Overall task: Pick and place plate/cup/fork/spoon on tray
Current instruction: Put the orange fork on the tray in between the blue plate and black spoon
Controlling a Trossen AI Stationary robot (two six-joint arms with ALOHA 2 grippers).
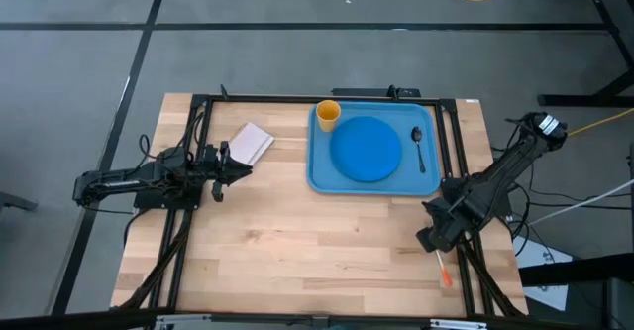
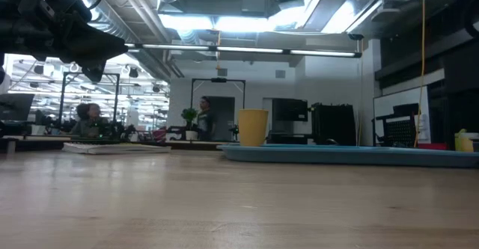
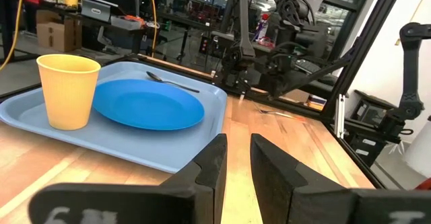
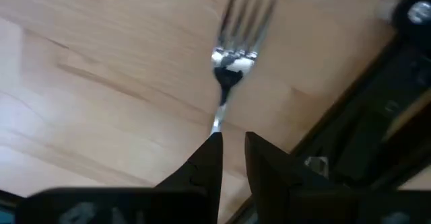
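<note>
One tray (image 1: 319, 176) lies on the far half of the wooden table (image 1: 297, 241), and three things sit in it: one plate (image 1: 366, 149) in the middle, one cup (image 1: 328, 113) upright in the far left corner, and one spoon (image 1: 419, 147) along the right side, just beside the plate. One fork (image 1: 442, 267) lies outside the tray, on the bare wood near the table's right edge, close to the dark frame rail (its orange handle points toward the near edge).

The right gripper (image 1: 433, 239) hangs over the fork's tine end; in the right wrist view the silver tines (image 4: 239, 32) lie on the wood just beyond the two dark fingers (image 4: 209, 158), which stand a narrow gap apart. They do not touch the fork's neck, and the fork rests flat on the table.

The left gripper (image 1: 238, 167) waits at the table's left side, pointing toward the tray, its fingers (image 3: 214, 165) slightly parted and holding nothing. One white pad (image 1: 251, 143) lies just beyond it.

The near half of the table is open wood between the two arms, and the tray's near rim is well apart from the left gripper but close to the right one.
</note>
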